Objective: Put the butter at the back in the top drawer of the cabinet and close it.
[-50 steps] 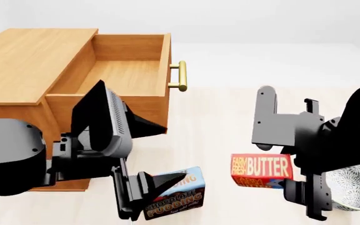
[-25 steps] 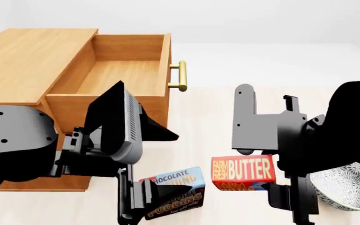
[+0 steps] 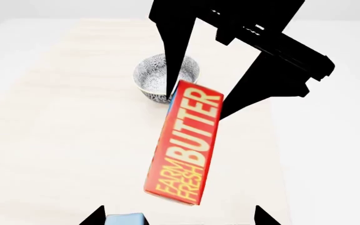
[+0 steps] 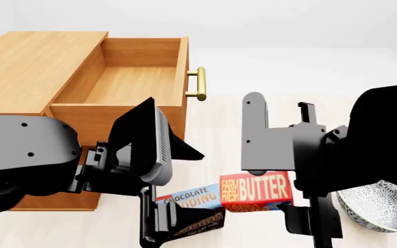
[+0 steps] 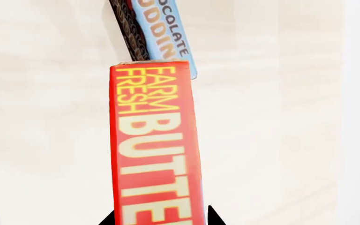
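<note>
Two tools show in the head view. The right tool (image 4: 302, 201) has its fingers closed on one end of the butter (image 4: 256, 191) and holds the red-orange box off the surface (image 4: 219, 134), long side level and its lettered face toward the camera. In the left wrist view the same box (image 3: 184, 143) hangs clear of the pale wood, gripped at its far end by the dark right tool (image 3: 196, 101), with a patterned bowl (image 3: 165, 76) on the surface behind it. The right wrist view looks straight along the butter (image 5: 155, 150), whose near end sits between the tool's fingertips at the picture's edge.

The left tool (image 4: 158, 227) hangs low just in front of the chocolate pudding box (image 4: 193, 209), its fingers spread apart and gripping nothing. The pudding box stands on the surface just beside and slightly below the butter; whether they touch cannot be told.

The cabinet (image 4: 33, 72) stands at the robot's left. Its top drawer (image 4: 126, 82) is pulled out, plain wooden interior showing, brass handle (image 4: 198, 83) facing the right arm. The butter is well apart from the drawer, nearer the robot. The bowl (image 4: 378, 206) sits at the right, partly hidden by the right arm.
</note>
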{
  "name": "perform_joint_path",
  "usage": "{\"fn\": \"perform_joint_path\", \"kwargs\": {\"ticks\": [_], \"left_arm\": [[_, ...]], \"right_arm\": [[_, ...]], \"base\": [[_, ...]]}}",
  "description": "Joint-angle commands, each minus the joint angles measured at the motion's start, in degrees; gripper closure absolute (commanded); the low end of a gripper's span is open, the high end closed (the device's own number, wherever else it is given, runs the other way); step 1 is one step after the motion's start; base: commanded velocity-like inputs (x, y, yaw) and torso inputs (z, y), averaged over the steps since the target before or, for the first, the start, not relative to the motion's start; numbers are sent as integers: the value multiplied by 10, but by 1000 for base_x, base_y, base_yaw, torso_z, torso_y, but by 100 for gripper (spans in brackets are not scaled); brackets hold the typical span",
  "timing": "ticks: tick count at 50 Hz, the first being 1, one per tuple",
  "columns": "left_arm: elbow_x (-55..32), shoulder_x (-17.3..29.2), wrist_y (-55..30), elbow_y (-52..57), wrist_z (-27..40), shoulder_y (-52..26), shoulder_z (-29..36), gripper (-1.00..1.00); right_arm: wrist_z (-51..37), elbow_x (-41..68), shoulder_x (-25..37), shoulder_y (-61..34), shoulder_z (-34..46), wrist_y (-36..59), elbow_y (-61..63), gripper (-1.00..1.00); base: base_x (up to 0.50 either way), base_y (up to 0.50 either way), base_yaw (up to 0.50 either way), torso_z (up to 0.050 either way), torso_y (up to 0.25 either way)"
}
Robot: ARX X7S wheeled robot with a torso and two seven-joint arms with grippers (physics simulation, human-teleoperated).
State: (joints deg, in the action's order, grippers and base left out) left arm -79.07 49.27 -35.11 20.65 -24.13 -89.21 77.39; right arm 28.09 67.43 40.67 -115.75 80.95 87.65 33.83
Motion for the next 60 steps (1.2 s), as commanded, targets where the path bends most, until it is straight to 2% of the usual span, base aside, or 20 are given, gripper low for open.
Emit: {"fn": "perform_joint_path", "kwargs": {"ticks": [1, 60], "left_arm": [[18, -16, 4, -11, -2, 10, 7, -100], [75, -83, -2, -40, -16, 26, 35, -100]], "right_arm": [[-20, 2, -8, -21, -6, -7, -2, 100], [-62, 51, -32, -48, 19, -33, -8, 100]], "base": [[0, 0, 0, 0, 0], [0, 0, 0, 1, 1]]}}
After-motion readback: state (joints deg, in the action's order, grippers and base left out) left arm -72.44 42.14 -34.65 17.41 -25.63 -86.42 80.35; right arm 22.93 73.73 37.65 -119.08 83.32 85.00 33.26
